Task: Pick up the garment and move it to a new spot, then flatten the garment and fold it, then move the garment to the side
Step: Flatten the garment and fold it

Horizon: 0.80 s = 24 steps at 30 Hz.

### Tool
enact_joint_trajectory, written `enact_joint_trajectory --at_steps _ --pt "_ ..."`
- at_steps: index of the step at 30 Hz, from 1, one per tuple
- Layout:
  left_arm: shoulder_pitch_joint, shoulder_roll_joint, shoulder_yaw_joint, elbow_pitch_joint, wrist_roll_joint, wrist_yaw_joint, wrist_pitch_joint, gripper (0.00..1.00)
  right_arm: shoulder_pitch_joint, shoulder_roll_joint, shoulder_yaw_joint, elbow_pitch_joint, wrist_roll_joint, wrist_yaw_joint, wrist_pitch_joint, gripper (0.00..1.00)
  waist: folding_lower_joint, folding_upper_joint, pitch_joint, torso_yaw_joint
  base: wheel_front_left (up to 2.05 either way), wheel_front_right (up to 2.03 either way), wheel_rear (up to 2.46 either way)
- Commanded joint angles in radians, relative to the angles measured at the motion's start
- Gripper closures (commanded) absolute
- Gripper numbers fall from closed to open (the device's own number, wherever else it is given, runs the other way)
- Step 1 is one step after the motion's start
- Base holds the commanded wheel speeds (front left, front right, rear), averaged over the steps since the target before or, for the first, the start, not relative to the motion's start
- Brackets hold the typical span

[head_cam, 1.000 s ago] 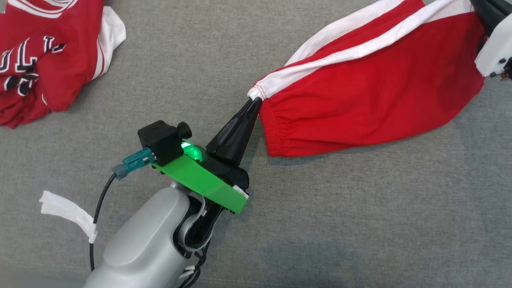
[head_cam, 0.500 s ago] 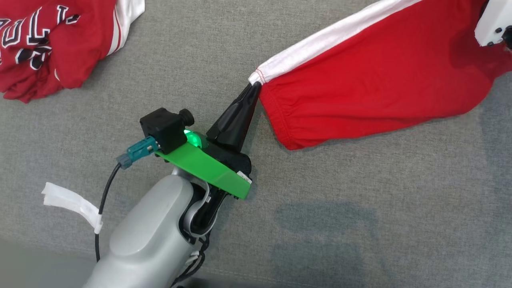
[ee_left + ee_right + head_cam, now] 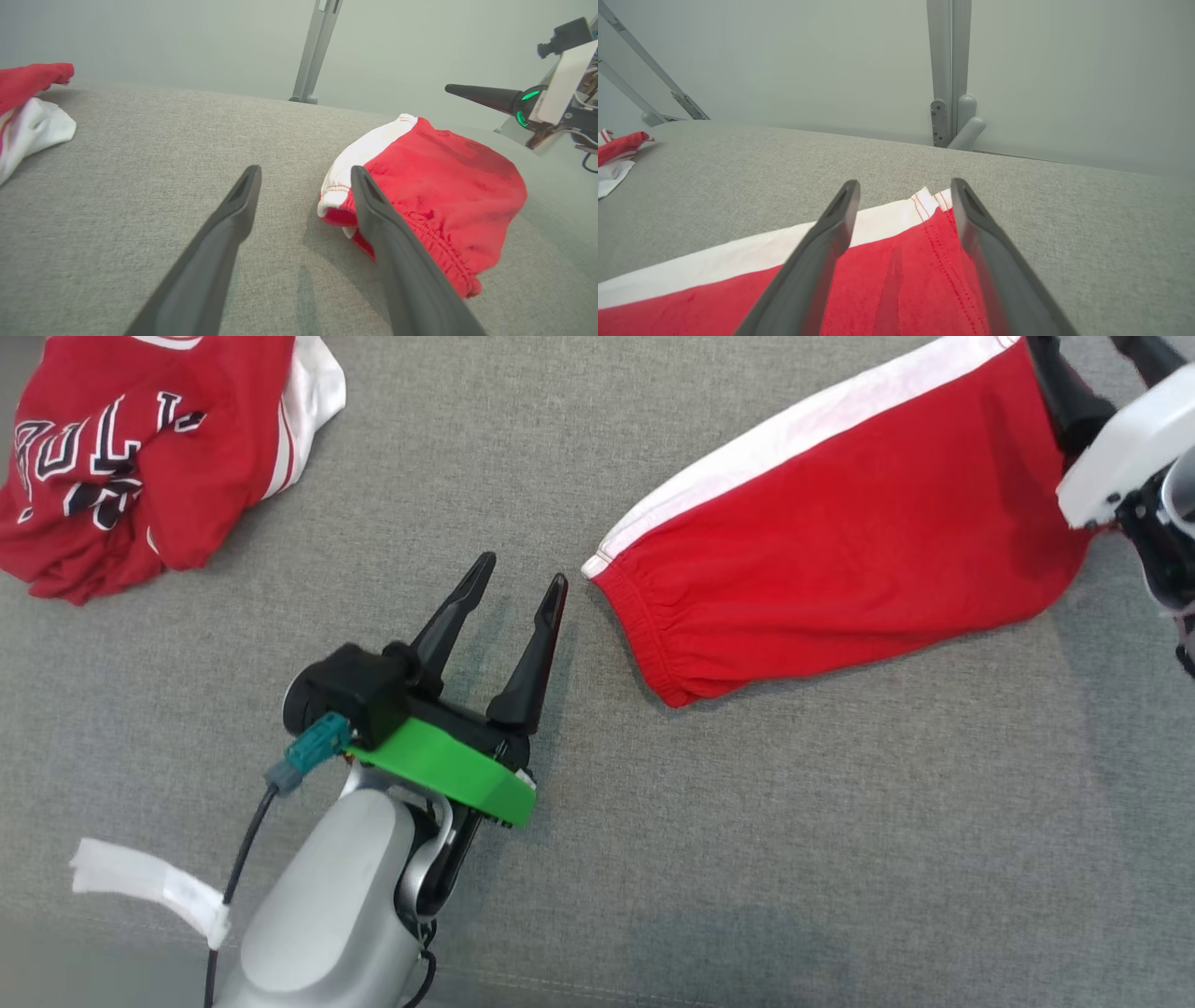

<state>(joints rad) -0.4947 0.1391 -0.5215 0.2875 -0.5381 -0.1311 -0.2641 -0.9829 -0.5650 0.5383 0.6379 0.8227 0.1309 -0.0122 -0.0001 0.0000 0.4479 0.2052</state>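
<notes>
Both grippers, left (image 3: 523,569) and right (image 3: 905,186), stand spread and empty, one at each end of the red shorts (image 3: 840,541), which lie stretched flat on the grey cushion (image 3: 747,849). Laying-out looks done; folding comes next, I'd say, needing a pinch on one end.

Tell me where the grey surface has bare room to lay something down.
The grey surface is bare and widest below the red garment, right of the left pincer. A narrower strip lies between the crumpled jersey and the garment. The upper right is crowded: the right pincer is over the garment's end.
</notes>
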Motion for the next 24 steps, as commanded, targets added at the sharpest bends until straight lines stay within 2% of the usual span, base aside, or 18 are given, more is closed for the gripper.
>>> enact_joint_trajectory --at_steps 1,6,11,17,24 --pt "0.016 -0.005 0.008 -0.008 0.018 0.005 0.000 0.00 0.017 -0.017 0.000 -0.005 0.013 0.000 -0.006 0.00 0.0001 0.0000 -0.034 -0.011 0.00 0.00 0.00" --pt "0.158 -0.043 0.112 -0.088 0.192 0.045 0.000 0.00 0.149 -0.085 0.034 -0.066 0.091 0.000 0.007 0.00 0.0001 0.0000 -0.088 -0.028 0.00 0.00 0.00" --pt "0.273 -0.070 0.148 -0.175 0.307 0.062 0.000 0.00 0.209 -0.118 0.028 -0.035 0.116 0.000 0.025 0.00 0.0001 0.0000 -0.117 -0.023 0.00 0.00 0.00" --pt "0.320 -0.083 0.117 -0.196 0.370 0.041 0.000 0.00 0.185 -0.099 -0.003 0.084 0.115 0.000 0.082 0.00 0.0001 0.0000 -0.114 0.029 0.00 0.00 0.00" --pt "0.308 -0.088 0.075 -0.200 0.389 0.027 0.000 0.00 0.111 -0.057 -0.026 0.225 0.096 0.000 0.110 0.00 0.0001 0.0000 -0.093 0.087 0.00 0.00 0.00"
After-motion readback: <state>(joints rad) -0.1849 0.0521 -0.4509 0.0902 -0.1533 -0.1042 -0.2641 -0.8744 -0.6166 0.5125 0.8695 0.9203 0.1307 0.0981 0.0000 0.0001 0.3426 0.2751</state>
